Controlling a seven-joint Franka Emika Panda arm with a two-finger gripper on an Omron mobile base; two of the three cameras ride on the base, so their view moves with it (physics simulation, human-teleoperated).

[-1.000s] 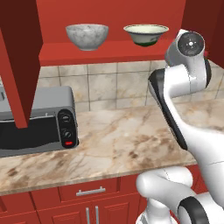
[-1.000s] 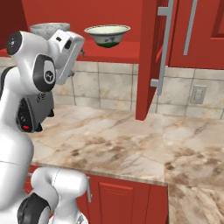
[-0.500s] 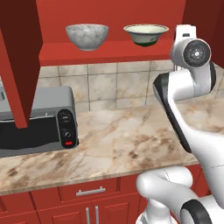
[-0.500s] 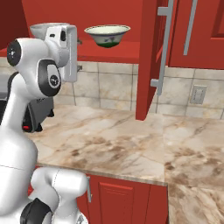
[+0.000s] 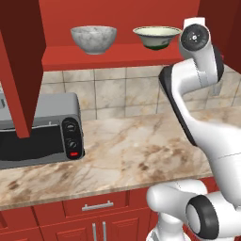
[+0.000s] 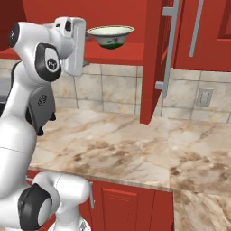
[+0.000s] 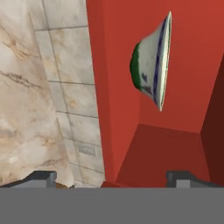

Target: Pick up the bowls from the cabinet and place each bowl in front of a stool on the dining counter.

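- Red cabinetry and a tiled backsplash (image 5: 113, 94) enclose a wall counter (image 5: 127, 155) topped with beige-brown veined marble.
- Red cabinet (image 5: 117, 14) above the counter stands with its doors swung out; its shelf (image 5: 108, 56) carries 2 bowls, well apart from each other.
- Marbled bowl (image 5: 93, 39): deep, rounded, grey-white, upright on the left part of the shelf.
- Cream bowl (image 5: 157, 36): wider, flared, with a dark green base, upright on the right part of the shelf; in the hand view it appears rolled on its side because the camera is rolled.
- Gripper (image 7: 111, 177): raised to shelf height just beside the cream bowl, not touching it; the 2 fingertips (image 7: 41, 177) stand released, spread wide, with nothing between them.
- Left cabinet door (image 5: 21, 66) hangs down in front of the toaster oven (image 5: 40, 129), which sits on the counter's left end with 2 knobs and a red button on its panel.
- Right cabinet door (image 6: 153, 58), with a long silver handle (image 6: 168, 45), juts out over the counter to the right of the cream bowl; a further red door (image 6: 203, 31) lies beyond it.
- Wall outlet (image 6: 205, 97) sits in the backsplash at right.
- Red drawer units (image 5: 94, 212) with silver handles run beneath the counter.
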